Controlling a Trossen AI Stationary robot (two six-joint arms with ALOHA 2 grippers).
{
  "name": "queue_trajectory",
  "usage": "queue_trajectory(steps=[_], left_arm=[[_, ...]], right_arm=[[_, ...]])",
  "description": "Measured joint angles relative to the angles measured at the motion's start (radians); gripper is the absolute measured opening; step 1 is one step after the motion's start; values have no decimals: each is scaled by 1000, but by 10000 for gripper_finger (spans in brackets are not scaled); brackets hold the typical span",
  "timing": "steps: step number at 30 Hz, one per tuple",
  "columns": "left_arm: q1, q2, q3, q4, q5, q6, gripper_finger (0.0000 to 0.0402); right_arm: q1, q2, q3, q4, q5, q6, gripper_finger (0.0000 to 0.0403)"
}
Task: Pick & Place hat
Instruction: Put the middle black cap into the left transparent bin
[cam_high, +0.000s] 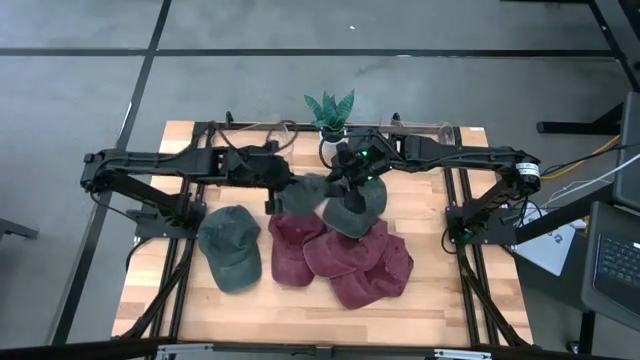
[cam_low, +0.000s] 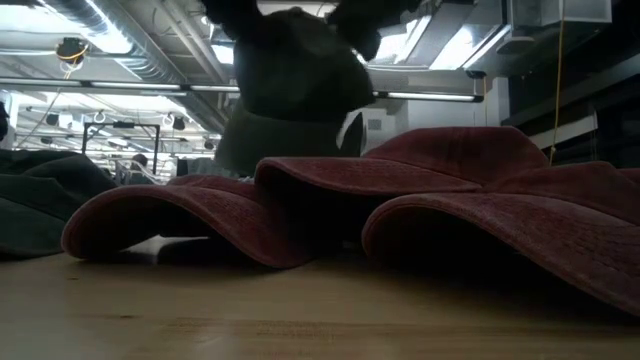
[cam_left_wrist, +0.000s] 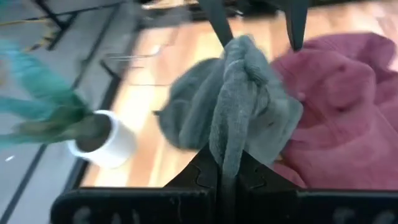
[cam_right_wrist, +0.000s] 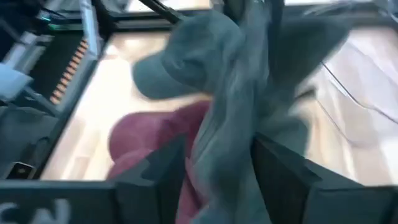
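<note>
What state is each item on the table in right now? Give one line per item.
Green cap in the air: lifted above the pile, pinched by the left tool.
Left tool: shut on the cap's fabric.
Right tool: open around the same cap.
Second green cap: lying flat on the table.
Maroon caps: piled, overlapping.
Potted plant: upright.

Wooden table (cam_high: 250, 310), light planks, set on a grey floor (cam_high: 80, 90). Small plant (cam_high: 330, 108) with green striped leaves in a white pot (cam_left_wrist: 102, 142) at the far edge, about centre. A laptop (cam_high: 612, 262) and white papers (cam_high: 548, 246) lie off the table, right.
</note>
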Motion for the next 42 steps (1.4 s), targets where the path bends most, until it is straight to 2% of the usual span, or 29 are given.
queue_trajectory(steps=[5, 11, 18, 22, 25, 27, 29, 33, 37, 42], left_arm=[[0, -105, 0, -50, -128, -40, 4], [7, -230, 0, -68, -360, -31, 4], [103, -283, 0, -88, -507, -6, 4], [215, -276, -5, -126, -465, 5, 4], [306, -280, -27, -136, -395, 25, 4], [359, -291, -57, -129, -388, 31, 4], [413, -304, -100, -94, -362, 52, 4], [511, -326, -206, 50, -221, 77, 4], [587, -327, -288, 138, -220, 89, 3], [645, -326, -372, 191, -143, 63, 3]], right_arm=[[-2, -22, 1, -106, 115, 39, 217], [-2, -26, 1, -180, 205, 47, 222], [-2, -26, 1, -287, 326, 47, 222], [-2, -26, 1, -321, 384, 47, 222], [-2, -26, 1, -326, 384, 42, 222], [-2, -26, 1, -334, 384, 39, 222], [-2, -26, 0, -346, 384, 39, 222], [-2, -26, 1, -351, 384, 39, 222], [-2, -26, 0, -351, 384, 39, 222], [-2, -26, 0, -351, 384, 39, 222]])
